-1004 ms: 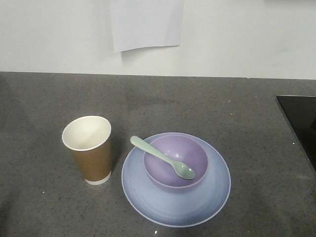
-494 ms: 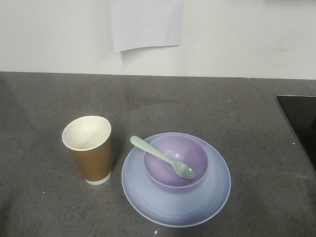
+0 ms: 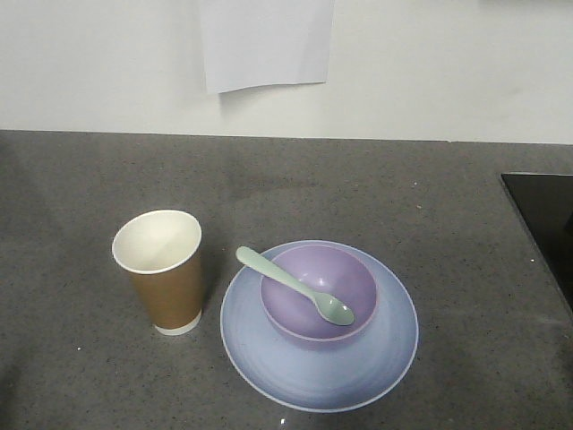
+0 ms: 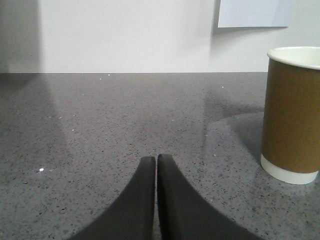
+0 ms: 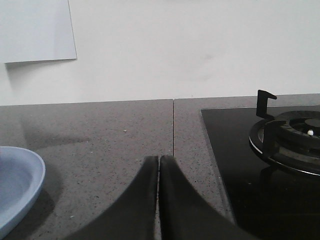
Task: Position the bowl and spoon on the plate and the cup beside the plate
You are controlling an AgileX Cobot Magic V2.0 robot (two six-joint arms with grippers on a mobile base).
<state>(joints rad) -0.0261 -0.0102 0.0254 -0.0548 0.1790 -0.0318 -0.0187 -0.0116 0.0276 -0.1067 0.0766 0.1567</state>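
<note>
Spoon (image 3: 298,287) lay across bowl (image 3: 319,294) on plate (image 3: 320,376), cup (image 3: 161,269) just beside; grippers out of front view. Wrist views alone showed left gripper (image 4: 156,161) and right gripper (image 5: 159,160) pressed closed, empty-handed. Plate cropped to an edge there; stove burner (image 5: 292,137) seen only from right wrist.

Soft, even indoor light falls on the dark grey speckled stone worktop (image 3: 466,269), dim rather than bright. The brown paper cup with a white rim (image 3: 160,270) throws a faint shadow towards the round pale blue-lilac plate (image 3: 358,381), and the white paper sheet on the wall (image 3: 266,42) casts a thin shadow below its lower edge. In the left wrist view the worktop mirrors the pale wall as a hazy sheen, with tiny bright glints. Both wrist views are slightly soft; the black closed fingers (image 4: 155,200) at the bottom edge are blurred. The glossy black hob (image 5: 260,165) reflects its burner.
</note>
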